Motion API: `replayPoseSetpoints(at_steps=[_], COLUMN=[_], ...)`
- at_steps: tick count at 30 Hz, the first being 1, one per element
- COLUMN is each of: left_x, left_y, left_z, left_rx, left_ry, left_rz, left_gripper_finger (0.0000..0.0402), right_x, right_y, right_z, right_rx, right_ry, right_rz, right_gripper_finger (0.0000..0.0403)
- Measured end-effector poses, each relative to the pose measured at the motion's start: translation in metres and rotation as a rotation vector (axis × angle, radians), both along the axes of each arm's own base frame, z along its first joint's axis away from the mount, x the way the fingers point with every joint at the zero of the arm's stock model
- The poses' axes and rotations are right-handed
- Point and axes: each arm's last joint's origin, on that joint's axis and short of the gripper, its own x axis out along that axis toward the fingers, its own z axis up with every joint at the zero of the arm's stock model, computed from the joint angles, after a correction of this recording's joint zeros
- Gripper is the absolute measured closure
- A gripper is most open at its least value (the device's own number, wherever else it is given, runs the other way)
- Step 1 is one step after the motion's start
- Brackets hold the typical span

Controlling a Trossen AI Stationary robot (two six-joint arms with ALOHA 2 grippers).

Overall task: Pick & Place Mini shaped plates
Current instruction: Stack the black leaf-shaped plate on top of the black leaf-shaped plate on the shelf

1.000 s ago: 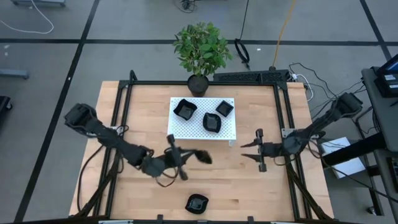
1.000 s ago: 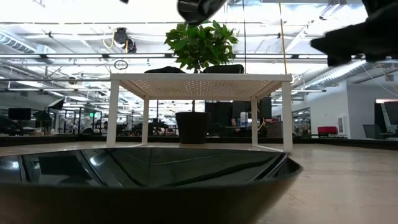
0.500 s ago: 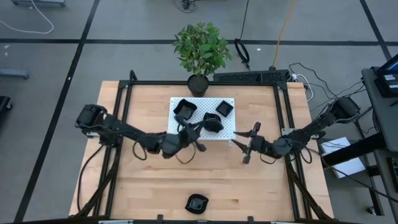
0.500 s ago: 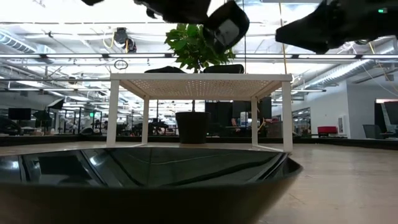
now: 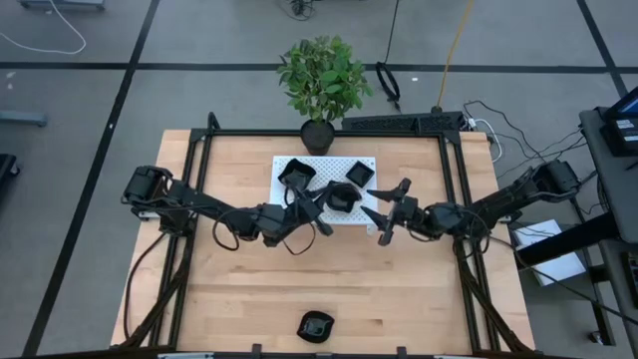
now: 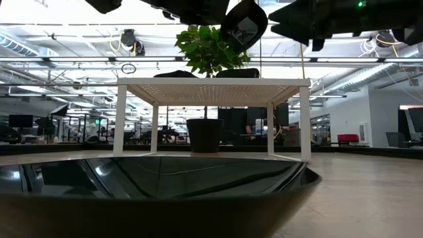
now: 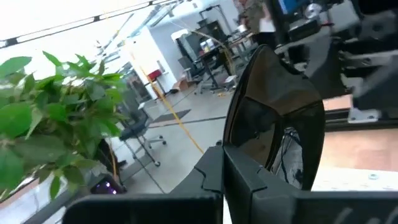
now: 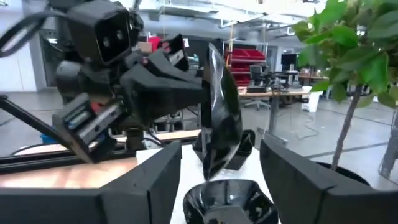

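wooden table (image 5: 239, 299) fills most of the high view, both arms reaching in over its middle. potted plant (image 5: 323, 80) sits at the far edge, beyond both claws. white perforated platform (image 5: 365, 207) on four legs stands just under and behind the two claws, btwn them and the plant.

left arm comes in from the table's left side; left gripper (image 5: 317, 203) is over the platform's front part, clamped tight on a black mini plate (image 7: 281, 124). the plate is held on edge, nearly upright, rim pinched btwn the fingers, raised above the platform top and not touching it. low view shows same plate (image 6: 243, 25) tilted, hanging above the platform w/ a clear gap under it.

right arm comes in from the right side; right gripper (image 5: 384, 212) is just right of the left one, at the platform's right-front corner, fingers part open, holding nothing. its wrist view has the held plate (image 8: 219, 118) straight ahead, framed btwn its two fingers but farther off, no contact seen.

three more black plates rest on the platform: one (image 5: 296, 177) behind the left claw, one (image 5: 360, 174) behind the right claw, one (image 5: 341, 197) btwn the two claws. another plate (image 5: 315, 325) lies alone at the table's near edge, well apart from both claws; it fills the low view's foreground.
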Motion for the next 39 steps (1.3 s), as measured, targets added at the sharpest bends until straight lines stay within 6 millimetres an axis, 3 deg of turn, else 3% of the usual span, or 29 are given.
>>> replayPoseSetpoints(at_steps=[7,14,18,29,39], left_x=[-0.007,-0.002,0.000,-0.001,-0.001], left_y=[0.002,0.013,0.022,0.021,0.020], left_z=[-0.004,-0.016,-0.024,-0.027,-0.026], left_rx=[-0.339,-0.603,-0.742,-0.880,-0.753], left_ry=[-0.275,-0.349,-0.349,-0.451,-0.357], left_rz=[0.229,0.096,0.047,0.085,0.072], left_gripper_finger=[0.0401,0.0385,0.0396,0.0367,0.0300], right_x=[0.000,0.000,0.000,0.000,0.000], right_y=[-0.003,-0.003,-0.002,-0.002,-0.002], right_z=[0.000,0.000,0.000,0.000,-0.005], right_rx=[-0.053,-0.092,-0.104,-0.104,-0.066], right_ry=[0.030,0.040,0.045,0.045,0.072], right_rz=[-0.058,-0.061,-0.060,-0.055,-0.046], right_gripper_finger=[0.0190,0.0203,0.0203,0.0203,0.0206])
